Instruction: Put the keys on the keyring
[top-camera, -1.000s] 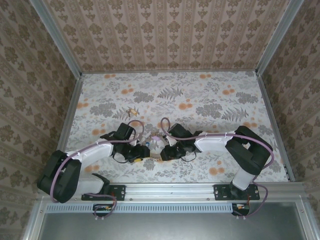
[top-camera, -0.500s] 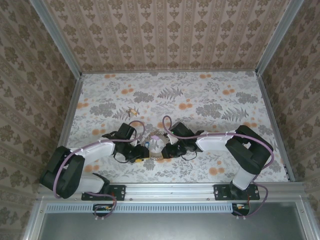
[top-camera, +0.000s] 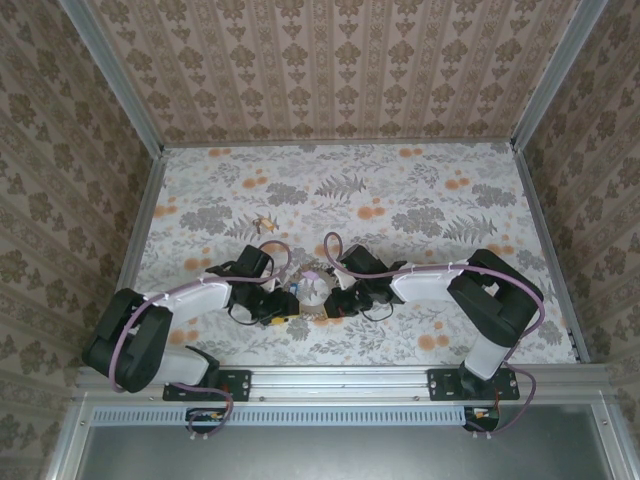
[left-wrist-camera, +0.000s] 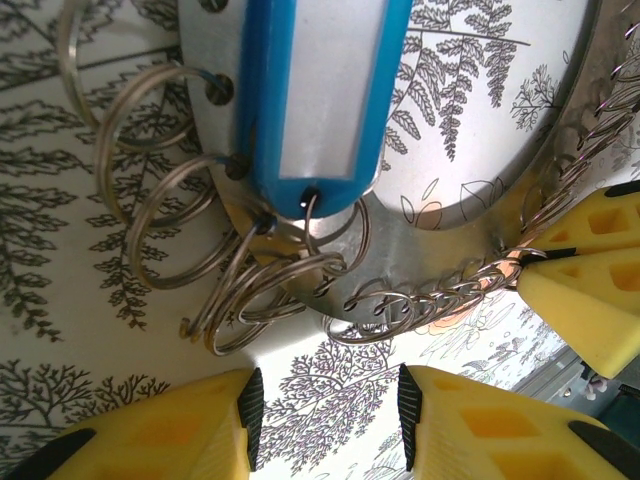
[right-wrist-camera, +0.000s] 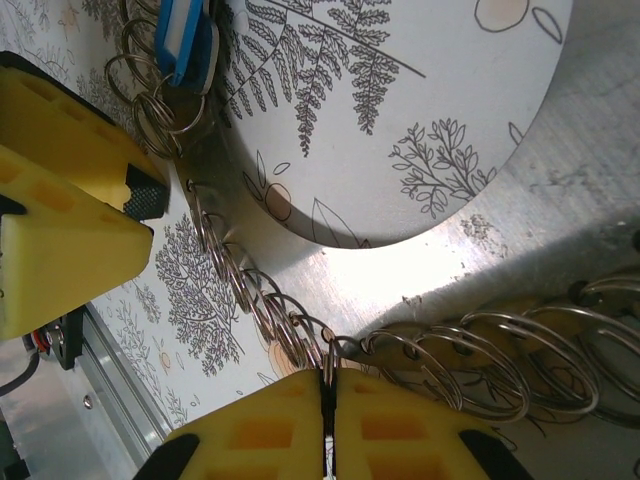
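The keyring (right-wrist-camera: 480, 200) is a flat metal hoop with many small wire rings (left-wrist-camera: 150, 200) threaded through holes along its edge. It lies between the two grippers (top-camera: 315, 292). A blue key (left-wrist-camera: 320, 90) tag hangs from one wire ring (right-wrist-camera: 185, 40). My right gripper (right-wrist-camera: 328, 385) is shut on a wire ring at the hoop's edge. My left gripper (left-wrist-camera: 325, 405) is open just short of the bunched rings, with bare table between its pads. The brass-gold key (top-camera: 264, 222) lies apart on the table. A pale lilac key (top-camera: 313, 272) sits at the hoop's far side.
The flowered table (top-camera: 420, 200) has open room behind the arms. Patterned walls close in three sides, and a metal rail (top-camera: 340, 380) runs along the near edge. The right gripper's yellow finger (left-wrist-camera: 585, 280) is close to the left gripper.
The left arm's elbow has swung a little to the right and its gripper has closed a little. The right gripper has closed on a wire ring and barely moved.
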